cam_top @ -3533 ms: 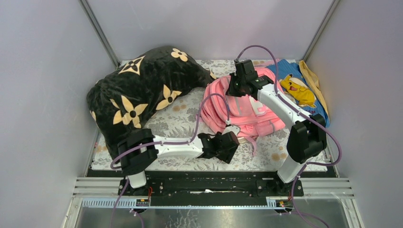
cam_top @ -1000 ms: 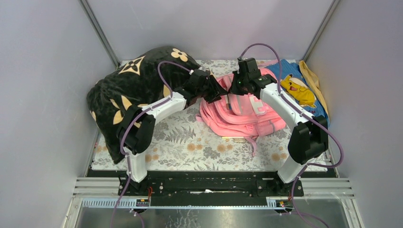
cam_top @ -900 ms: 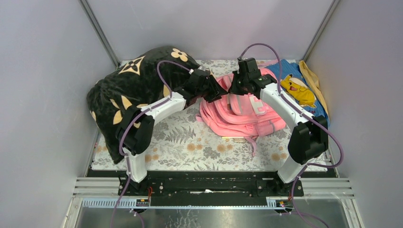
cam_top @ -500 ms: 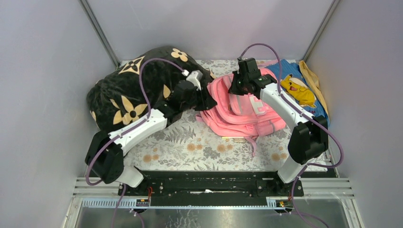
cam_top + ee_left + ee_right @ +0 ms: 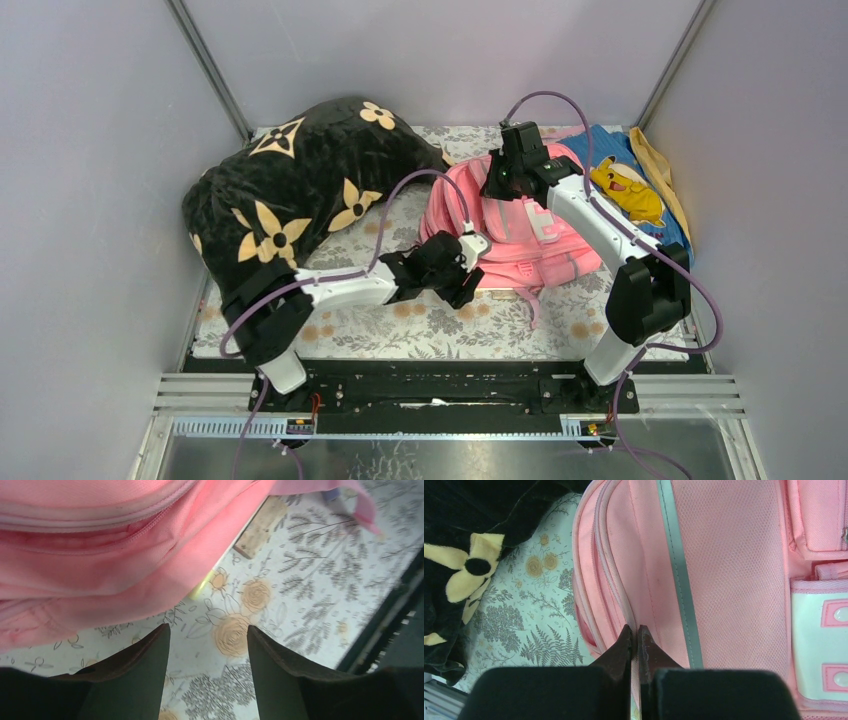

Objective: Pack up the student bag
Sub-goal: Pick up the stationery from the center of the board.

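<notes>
The pink student bag [image 5: 520, 245] lies flat on the flowered cloth at centre right. My right gripper [image 5: 497, 190] is at its far left upper edge, shut on a pinch of pink bag fabric by a zip seam; the right wrist view shows the closed gripper [image 5: 634, 629] on the bag [image 5: 724, 565]. My left gripper [image 5: 465, 285] is low at the bag's near left corner, open and empty. In the left wrist view the gripper [image 5: 207, 630] hangs over the cloth, with the bag's edge [image 5: 100, 545] just beyond the fingertips.
The black pillow with tan flowers [image 5: 290, 190] fills the far left and shows in the right wrist view [image 5: 464, 530]. The blue cloth with the yellow figure [image 5: 625, 180] lies at far right. A flat tan piece [image 5: 260, 527] pokes out under the bag's near edge.
My left arm has swung back from the bag's far top edge by the pillow, down to the bag's near left corner. My right gripper has held its pinch in place.
</notes>
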